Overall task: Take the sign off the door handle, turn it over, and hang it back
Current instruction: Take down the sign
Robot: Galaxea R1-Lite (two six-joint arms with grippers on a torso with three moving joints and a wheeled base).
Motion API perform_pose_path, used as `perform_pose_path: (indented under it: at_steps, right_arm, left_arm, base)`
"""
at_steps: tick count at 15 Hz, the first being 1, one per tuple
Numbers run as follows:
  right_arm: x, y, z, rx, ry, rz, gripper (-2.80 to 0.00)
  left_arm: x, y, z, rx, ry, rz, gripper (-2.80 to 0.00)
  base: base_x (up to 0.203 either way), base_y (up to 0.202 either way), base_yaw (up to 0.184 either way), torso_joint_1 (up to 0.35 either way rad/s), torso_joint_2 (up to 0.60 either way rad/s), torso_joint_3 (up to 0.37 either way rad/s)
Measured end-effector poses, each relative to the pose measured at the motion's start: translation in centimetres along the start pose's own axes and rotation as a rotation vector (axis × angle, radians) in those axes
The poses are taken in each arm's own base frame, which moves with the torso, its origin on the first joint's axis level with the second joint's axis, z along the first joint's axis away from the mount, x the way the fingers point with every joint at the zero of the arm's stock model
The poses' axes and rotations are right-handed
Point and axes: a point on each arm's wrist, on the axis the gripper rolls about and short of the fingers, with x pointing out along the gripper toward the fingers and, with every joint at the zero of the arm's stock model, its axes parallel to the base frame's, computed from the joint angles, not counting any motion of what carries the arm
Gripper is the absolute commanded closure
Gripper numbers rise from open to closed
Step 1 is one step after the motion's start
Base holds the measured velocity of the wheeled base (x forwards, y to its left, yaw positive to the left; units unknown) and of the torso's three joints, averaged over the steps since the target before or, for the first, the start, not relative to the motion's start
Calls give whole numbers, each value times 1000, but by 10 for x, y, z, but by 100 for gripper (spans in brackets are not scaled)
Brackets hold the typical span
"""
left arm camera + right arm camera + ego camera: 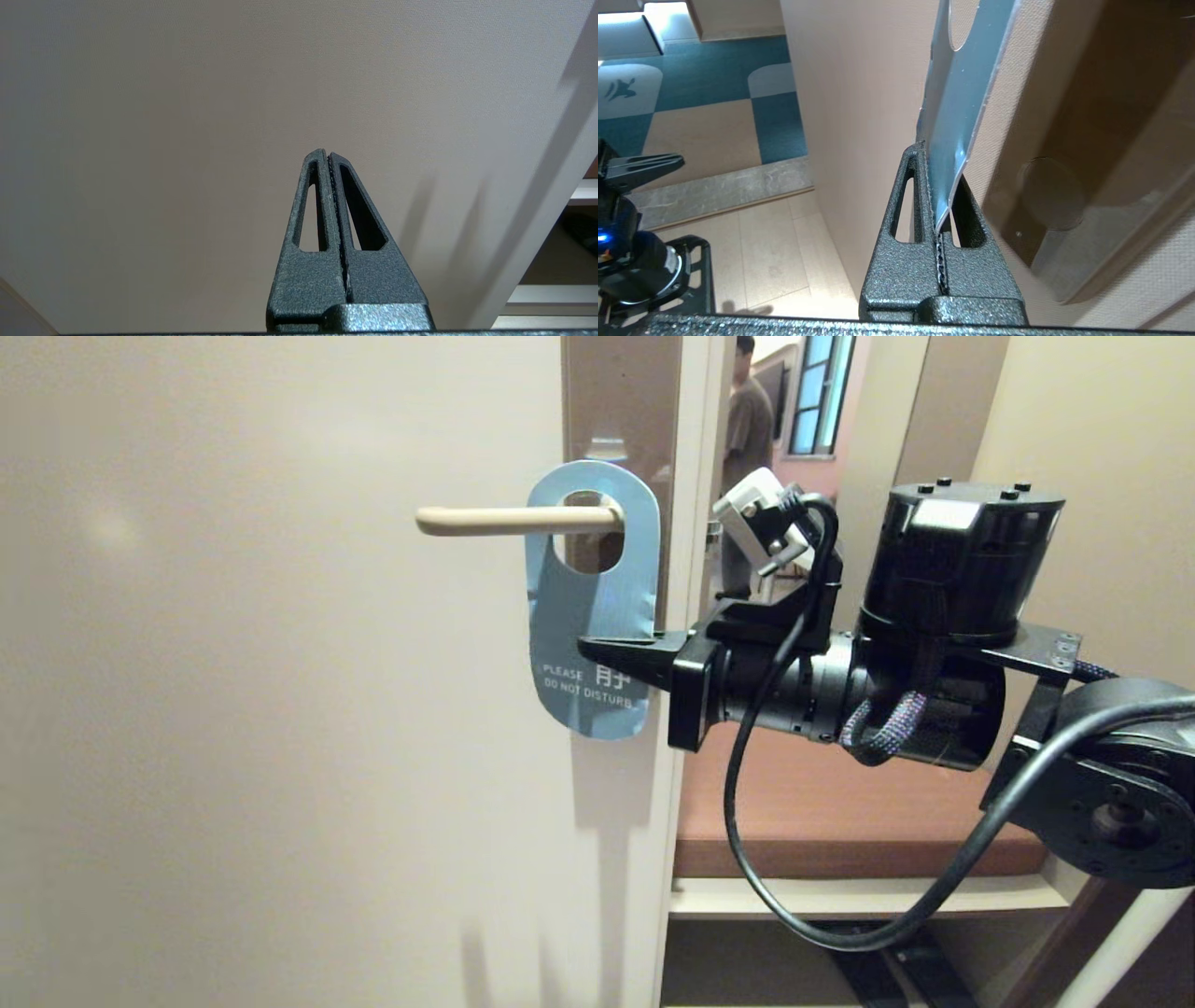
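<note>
Slate-blue oblong card sign [588, 616] is hanging by its oval hole on the slim cream lever door handle [513, 520], blue face out; right gripper [607, 655] is reaching in level from door edge, clenching sign's lower edge, prob. to slide it off; left gripper [328, 158] is sitting closed w/ nothing held, facing bare door.

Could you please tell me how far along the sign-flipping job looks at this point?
Done: the right gripper has clamped the sign's edge. In hand: the sign hangs on the handle, blue "DO NOT DISTURB" face outward; whether it has been flipped already cannot be told. Left: either lifting off, turning and rehanging, or just letting go. The left gripper is shut, idle by the door.
</note>
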Motion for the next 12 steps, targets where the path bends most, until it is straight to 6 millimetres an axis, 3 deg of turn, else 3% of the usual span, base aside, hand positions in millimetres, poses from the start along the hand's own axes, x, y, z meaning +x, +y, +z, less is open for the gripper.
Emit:
perform_pose_path:
  at_steps: [12]
  right_arm:
    - [8,40,3,84,-36,-219,0]
  left_arm:
    - [0,0,0,0,0,0,0]
  base:
    - [0,0,0,0,0,0]
